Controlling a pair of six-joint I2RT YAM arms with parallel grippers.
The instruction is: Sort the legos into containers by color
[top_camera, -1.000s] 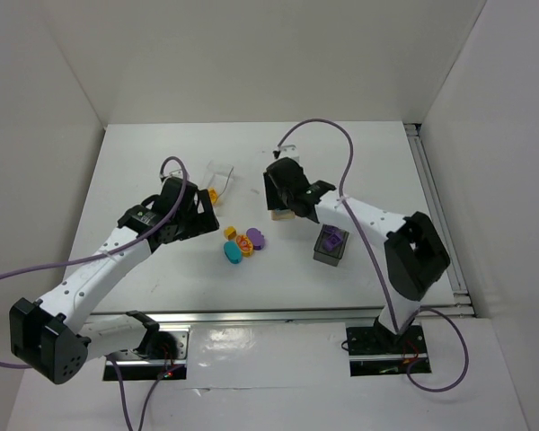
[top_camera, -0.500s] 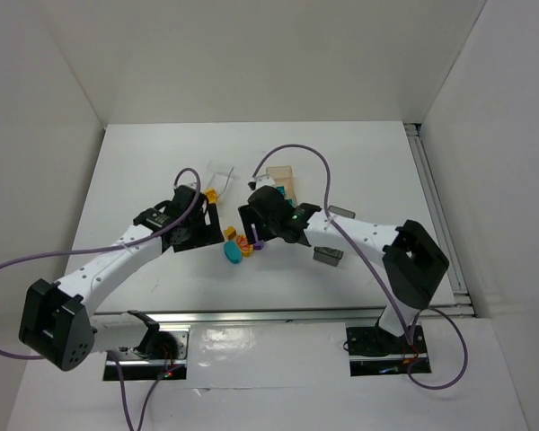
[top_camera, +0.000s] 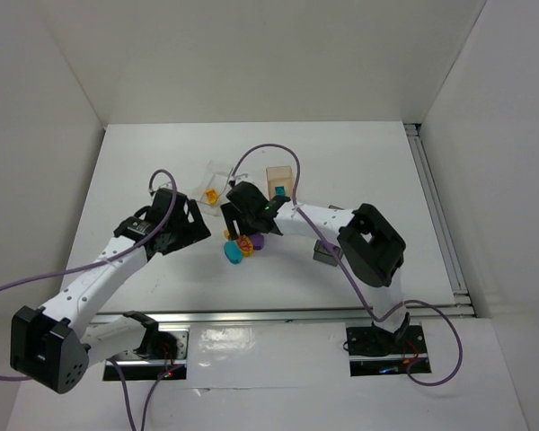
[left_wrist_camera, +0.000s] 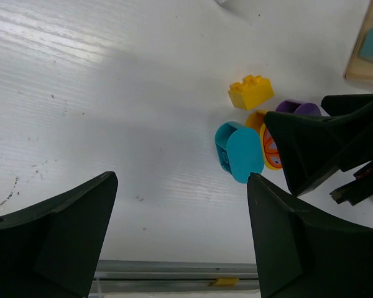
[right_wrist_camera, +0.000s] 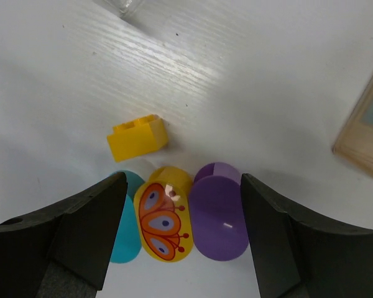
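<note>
Four loose legos lie mid-table: a yellow brick (right_wrist_camera: 138, 136), a teal rounded piece (right_wrist_camera: 125, 233), a yellow rounded piece with an orange butterfly (right_wrist_camera: 163, 220) and a purple rounded piece (right_wrist_camera: 219, 214). My right gripper (right_wrist_camera: 183, 239) is open just above them, with the yellow and purple rounded pieces between its fingers; it also shows in the top view (top_camera: 238, 232). My left gripper (left_wrist_camera: 180, 236) is open and empty, left of the teal piece (left_wrist_camera: 239, 152). The clear tray (top_camera: 220, 173) holds a yellow piece (top_camera: 211, 195). The tan box (top_camera: 274, 173) holds a teal piece (top_camera: 279, 190).
The dark grey box (top_camera: 326, 253) stands right of the cluster, partly hidden under my right arm. White walls enclose the table on the left, back and right. A metal rail (top_camera: 278, 314) runs along the near edge.
My right gripper has swung left from the tan box to over the loose legos. My left gripper moved toward the cluster, then drew back a little to the left.
</note>
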